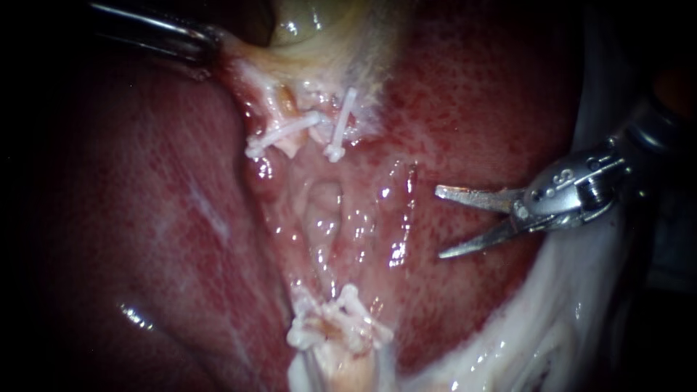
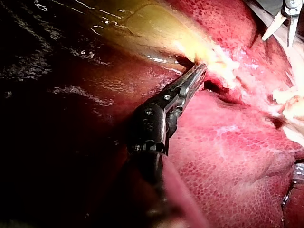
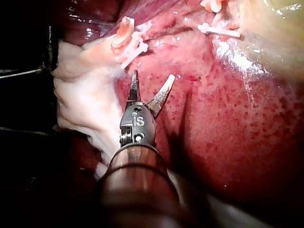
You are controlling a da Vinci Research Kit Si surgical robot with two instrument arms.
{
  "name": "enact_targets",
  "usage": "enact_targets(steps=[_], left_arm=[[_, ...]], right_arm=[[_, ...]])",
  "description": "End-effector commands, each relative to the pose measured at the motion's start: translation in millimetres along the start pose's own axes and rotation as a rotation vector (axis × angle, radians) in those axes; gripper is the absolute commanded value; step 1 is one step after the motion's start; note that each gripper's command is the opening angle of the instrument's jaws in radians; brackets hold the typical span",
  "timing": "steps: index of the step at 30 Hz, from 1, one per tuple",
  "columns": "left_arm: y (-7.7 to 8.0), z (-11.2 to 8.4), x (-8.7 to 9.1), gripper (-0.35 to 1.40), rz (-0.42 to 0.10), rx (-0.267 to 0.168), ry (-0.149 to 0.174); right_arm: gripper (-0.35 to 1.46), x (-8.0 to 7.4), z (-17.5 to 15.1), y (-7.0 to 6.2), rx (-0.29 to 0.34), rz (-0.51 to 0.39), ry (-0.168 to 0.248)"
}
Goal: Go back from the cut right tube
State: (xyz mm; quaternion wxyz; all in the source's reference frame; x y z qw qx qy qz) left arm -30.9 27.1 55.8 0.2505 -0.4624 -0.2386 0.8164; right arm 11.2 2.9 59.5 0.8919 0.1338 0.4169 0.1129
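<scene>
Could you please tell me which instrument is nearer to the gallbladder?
Left. The left instrument holds the gallbladder at its edge; the right instrument hangs well apart from it, over the liver.

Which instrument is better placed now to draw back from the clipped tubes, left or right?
The right instrument: its blades stand open and free over the liver, holding nothing. The left instrument is shut on the gallbladder.

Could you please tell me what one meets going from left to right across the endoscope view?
Dark metal left instrument, jaws shut on the yellowish gallbladder → low-slanting white plastic clip → steep white plastic clip → silver right instrument with open blades.
</scene>
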Motion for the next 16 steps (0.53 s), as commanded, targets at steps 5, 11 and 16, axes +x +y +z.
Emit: enact_targets(steps=[5,11,16], left_arm=[[-0.4,3.2,-2.0,-0.35,-0.014,-0.018,-0.011],[-0.3,5.0,-3.8,-0.35,-0.024,-0.030,-0.024],[-0.4,4.6,-3.2,-0.35,-0.027,-0.034,-0.024]], right_arm=[[1.45,0.0,0.0,0.0,0.004,0.000,0.002],[1.45,0.0,0.0,0.0,0.007,0.000,0.000],[1.45,0.1,0.0,0.1,0.010,0.000,0.001]])
